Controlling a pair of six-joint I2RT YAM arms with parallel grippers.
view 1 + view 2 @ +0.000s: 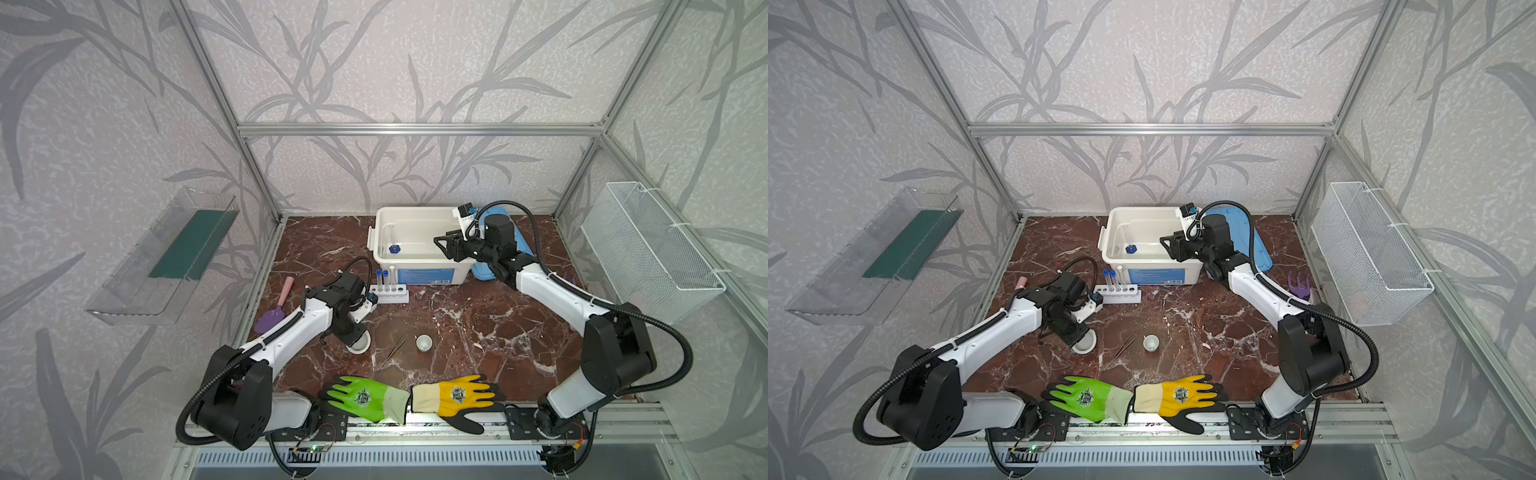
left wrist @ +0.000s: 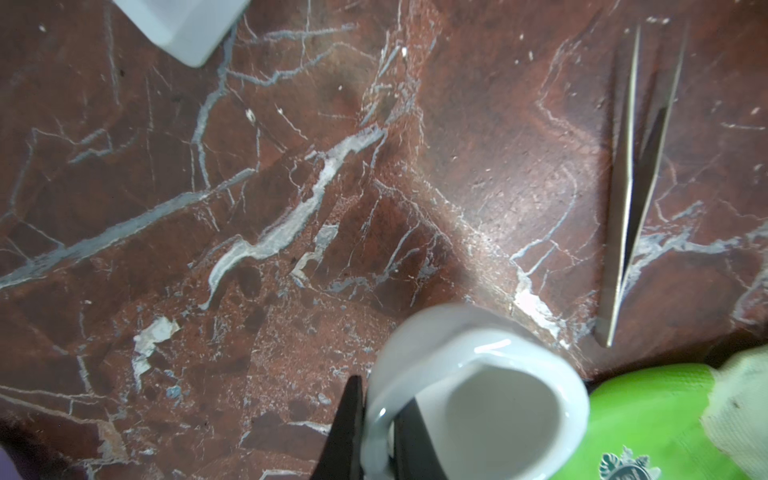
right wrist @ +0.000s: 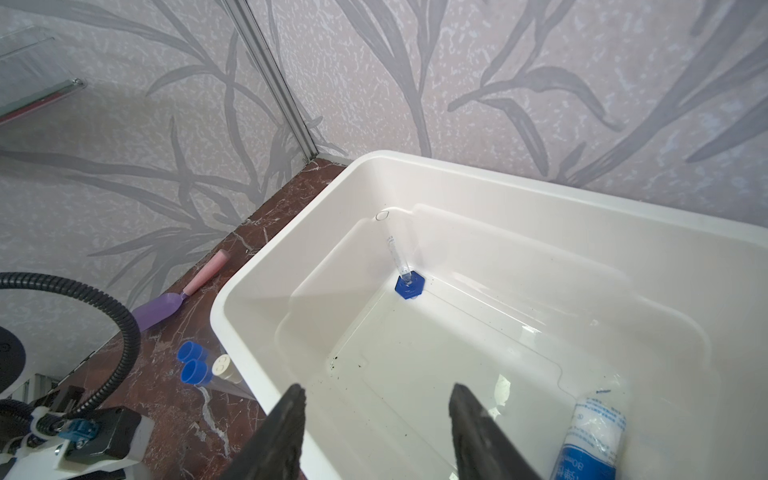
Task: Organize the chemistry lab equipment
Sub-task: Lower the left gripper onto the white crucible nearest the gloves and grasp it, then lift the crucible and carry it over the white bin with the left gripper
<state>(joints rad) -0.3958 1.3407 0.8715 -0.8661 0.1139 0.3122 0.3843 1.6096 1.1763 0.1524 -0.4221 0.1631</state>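
Closest to where I stand, a bright green rubber-coated glove (image 1: 365,397) and a yellow glove (image 1: 457,395) of the same make lie cuff to cuff along the front edge of the red-brown marbled surface (image 1: 457,324). Behind the green one, the left gripper (image 2: 378,432) is clamped on the wall of a small white round dish (image 2: 498,399), one finger inside the rim and one outside. The dish has nothing in it, and I cannot tell whether it is clear of the surface. Thin metal tweezers (image 1: 392,353) lie just to its right, and past them the other small white dish (image 1: 424,343) stands upright on its own, likewise bare inside.

Further back on the left a white six-hole rack (image 1: 390,296) carries three clear test tubes (image 1: 385,280) upright side by side, two with blue caps and one with a white cap, open holes showing to their right. Just behind the rack sits a white rectangular plastic tub (image 1: 386,272), uncovered. At its left end a blue-based clear cylinder (image 3: 409,284) stands upright, and a small white blue-labelled bottle (image 3: 594,432) lies on its side on the tub floor towards the right end. The right gripper (image 3: 376,390) hangs over that end with its jaws well apart, nothing between them. A translucent blue lid (image 1: 1262,249) is propped at the tub's right side. A white wire basket (image 1: 648,249) hangs on the right wall; what it holds I cannot make out
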